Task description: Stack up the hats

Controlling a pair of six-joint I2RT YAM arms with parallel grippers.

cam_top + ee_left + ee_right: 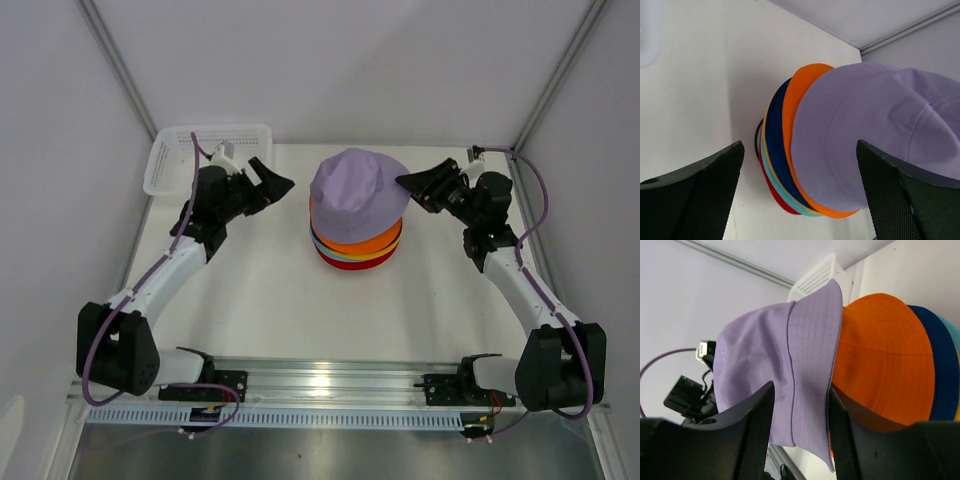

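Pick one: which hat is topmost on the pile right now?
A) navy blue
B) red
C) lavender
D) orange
C: the lavender hat covers the top of the pile in the top view, and the orange hat shows only as a brim just under it.
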